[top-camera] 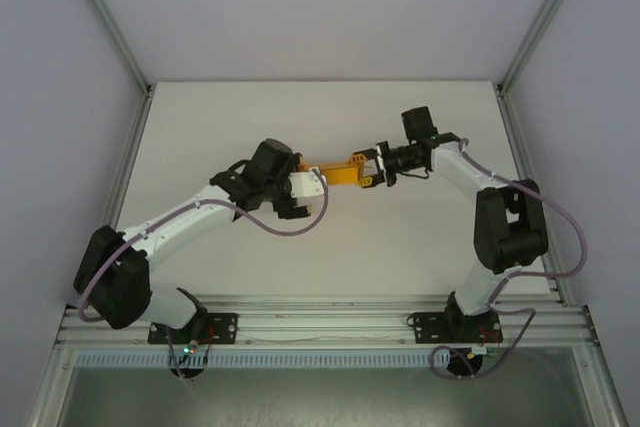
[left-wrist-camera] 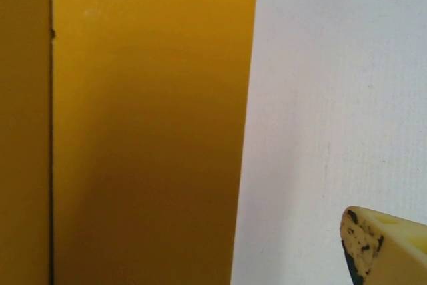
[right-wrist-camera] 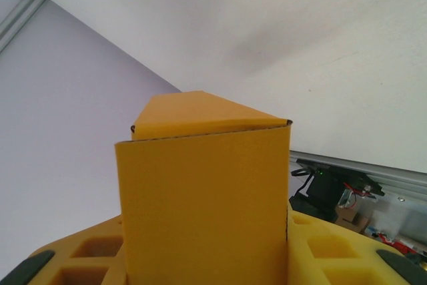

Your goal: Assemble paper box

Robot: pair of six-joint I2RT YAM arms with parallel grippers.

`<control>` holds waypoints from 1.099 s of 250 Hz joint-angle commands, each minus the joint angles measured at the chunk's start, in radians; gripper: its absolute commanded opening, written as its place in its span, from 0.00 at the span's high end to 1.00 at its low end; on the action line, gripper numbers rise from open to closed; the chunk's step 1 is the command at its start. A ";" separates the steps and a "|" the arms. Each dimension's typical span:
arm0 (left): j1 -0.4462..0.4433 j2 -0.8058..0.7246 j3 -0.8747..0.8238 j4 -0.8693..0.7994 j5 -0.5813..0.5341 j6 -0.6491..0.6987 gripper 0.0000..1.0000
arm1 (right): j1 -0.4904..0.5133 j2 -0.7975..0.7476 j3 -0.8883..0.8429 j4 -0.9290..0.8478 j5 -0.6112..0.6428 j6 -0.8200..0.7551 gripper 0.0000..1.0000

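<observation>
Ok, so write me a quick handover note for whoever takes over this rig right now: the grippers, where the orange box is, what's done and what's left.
Right gripper: shut on one end of the paper box, over the middle of the table.
Left gripper: at the box's other end and looks open. Its one visible finger stands clear of the card.
Done: the card is folded into a box shape, with the walls up and a flap folded over one end.
Left: probably closing and tucking the end near the right gripper. These views do not show the other end clearly, so check it before moving.
</observation>
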 commanded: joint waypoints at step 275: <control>-0.005 0.116 0.158 -0.175 0.034 -0.082 0.75 | -0.106 -0.328 0.076 -0.156 1.078 -0.935 0.00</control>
